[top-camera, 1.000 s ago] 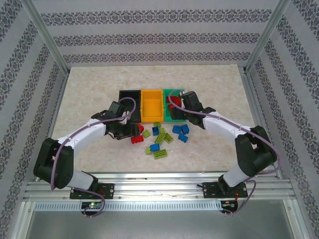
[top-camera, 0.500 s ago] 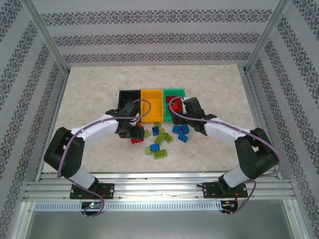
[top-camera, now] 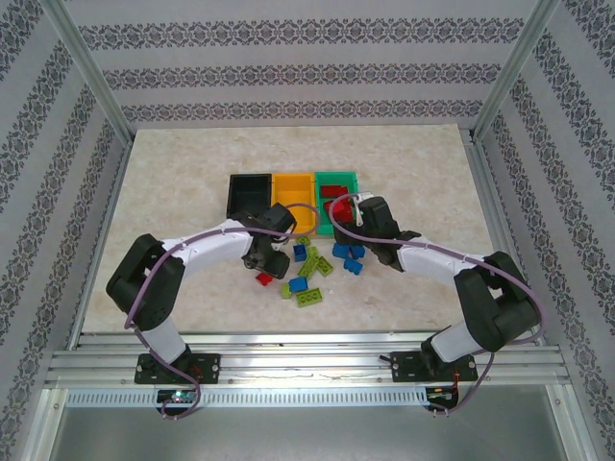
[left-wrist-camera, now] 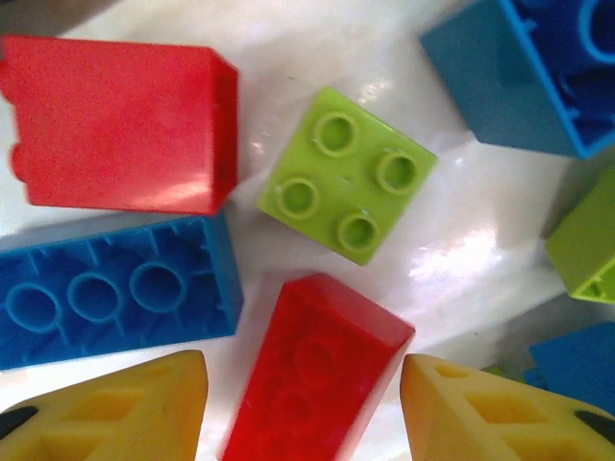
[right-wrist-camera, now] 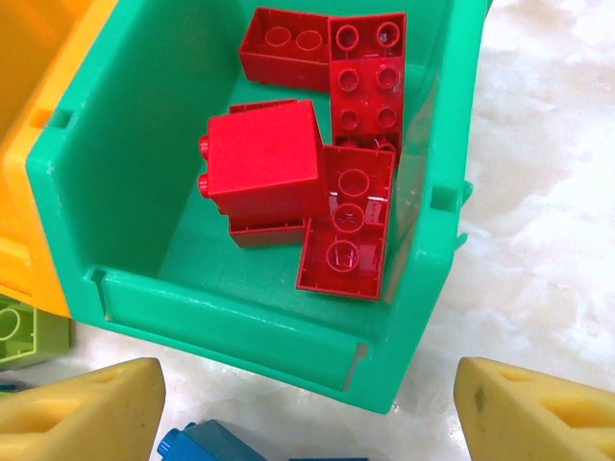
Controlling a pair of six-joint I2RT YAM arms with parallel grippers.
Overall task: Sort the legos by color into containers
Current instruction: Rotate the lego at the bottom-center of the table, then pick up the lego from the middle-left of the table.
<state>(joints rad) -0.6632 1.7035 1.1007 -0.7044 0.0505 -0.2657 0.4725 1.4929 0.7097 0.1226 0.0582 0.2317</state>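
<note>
Legos [top-camera: 307, 298] are best gripped squarely: the red brick [left-wrist-camera: 317, 375] is centred between the spread left fingers [left-wrist-camera: 115, 413] before closure; right fingers [right-wrist-camera: 77, 413] are seen spread, empty.

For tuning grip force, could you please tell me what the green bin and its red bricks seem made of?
Green bin: probably moulded plastic, smooth, semi-gloss; thin walls carry soft reflections. Red bricks: likely hard plastic, glossy; crisp studs, sharp highlights.

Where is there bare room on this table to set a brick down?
Bare: the table strip behind the bins, and the patches left of the black bin and well right of the green bin. Crowded: the brick pile before the bins.
</note>
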